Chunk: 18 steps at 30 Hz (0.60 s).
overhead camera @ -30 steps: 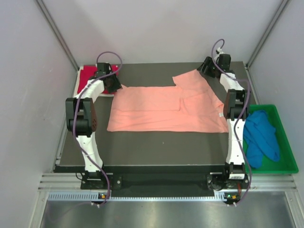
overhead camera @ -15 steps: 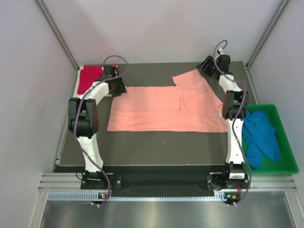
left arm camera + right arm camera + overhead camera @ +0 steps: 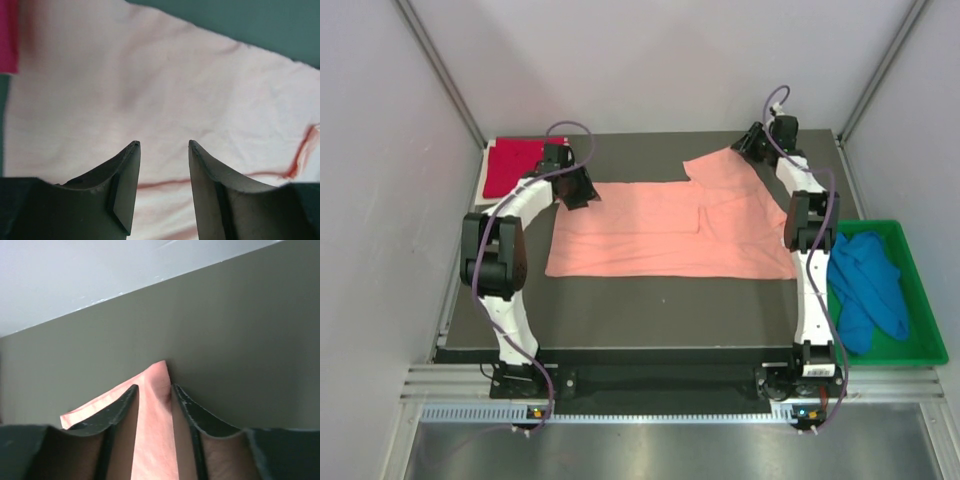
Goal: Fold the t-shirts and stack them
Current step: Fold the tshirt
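The salmon-pink t-shirt (image 3: 670, 228) lies spread on the dark table, one sleeve reaching to the far right. My left gripper (image 3: 578, 187) hovers over its far left corner, open and empty, with pink cloth below the fingers (image 3: 164, 146). My right gripper (image 3: 752, 143) is at the far right sleeve corner, closing on a raised ridge of the pink cloth (image 3: 155, 390). The crimson-red t-shirt (image 3: 512, 165) lies folded at the far left corner; its edge also shows in the left wrist view (image 3: 7, 35). The bright blue t-shirt (image 3: 868, 285) lies crumpled in the tray.
The green plastic tray (image 3: 920, 300) stands off the table's right edge. Grey walls and slanted frame posts close in the back and both sides. The dark table (image 3: 660, 310) shows bare in front of the pink shirt.
My left gripper has moved right, from beside the red shirt to over the pink shirt's far left corner. The right gripper has hardly moved.
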Each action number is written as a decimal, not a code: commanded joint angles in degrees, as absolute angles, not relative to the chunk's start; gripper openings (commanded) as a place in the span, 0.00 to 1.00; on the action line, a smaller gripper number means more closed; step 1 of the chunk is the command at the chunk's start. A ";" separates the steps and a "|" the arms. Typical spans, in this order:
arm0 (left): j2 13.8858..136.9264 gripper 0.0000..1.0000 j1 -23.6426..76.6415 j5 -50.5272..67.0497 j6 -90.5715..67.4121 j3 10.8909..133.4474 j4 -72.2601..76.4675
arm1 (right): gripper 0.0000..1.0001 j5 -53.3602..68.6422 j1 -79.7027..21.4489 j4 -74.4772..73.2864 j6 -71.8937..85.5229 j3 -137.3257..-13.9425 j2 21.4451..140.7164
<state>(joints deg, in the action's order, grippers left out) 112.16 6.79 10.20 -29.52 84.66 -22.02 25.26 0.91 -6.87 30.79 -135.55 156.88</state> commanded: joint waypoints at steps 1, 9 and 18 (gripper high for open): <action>107.41 0.48 8.70 13.71 -32.60 80.25 -18.46 | 0.32 22.50 0.44 -12.04 28.04 -136.67 156.27; 108.98 0.48 7.65 5.46 -31.29 84.09 -25.05 | 0.00 23.72 0.44 -3.71 27.33 -131.32 152.51; 109.86 0.49 2.11 -4.04 -26.63 95.69 -27.68 | 0.00 33.65 0.53 14.66 24.79 -120.95 141.17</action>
<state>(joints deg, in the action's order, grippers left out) 110.21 3.40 1.72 -29.43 90.50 -26.30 28.82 0.89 4.36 26.74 -122.06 150.61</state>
